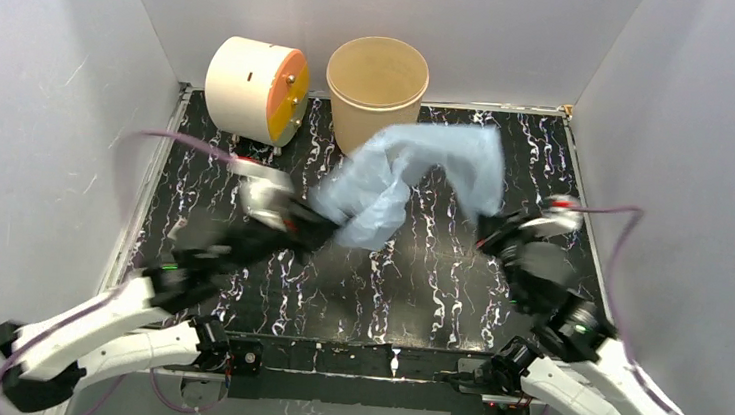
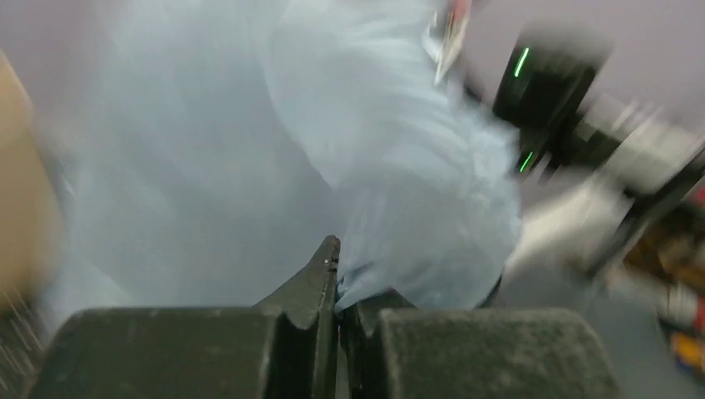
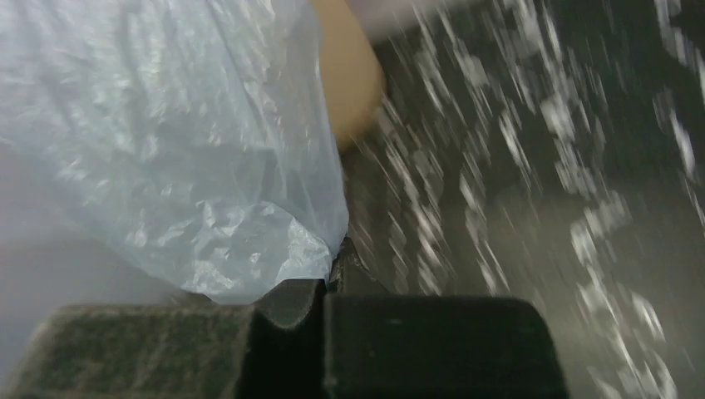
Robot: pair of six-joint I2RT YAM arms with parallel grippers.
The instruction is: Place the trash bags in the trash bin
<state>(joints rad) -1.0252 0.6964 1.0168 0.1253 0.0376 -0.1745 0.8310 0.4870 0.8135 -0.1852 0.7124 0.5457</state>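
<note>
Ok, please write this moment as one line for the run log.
left fingers: shut on bag | right fingers: shut on bag | bag: stretched between both arms, not in bin

The pale blue plastic bag hangs stretched between both arms above the black marbled table. The left gripper pinches its lower left end, and the right gripper its right edge. The tan bin stands upright just behind. A cream drum with an orange face sits to the left of the bin.

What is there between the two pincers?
The pale blue trash bag, gripped by the left pincer and the right pincer, spans the gap; top view shows it.
</note>
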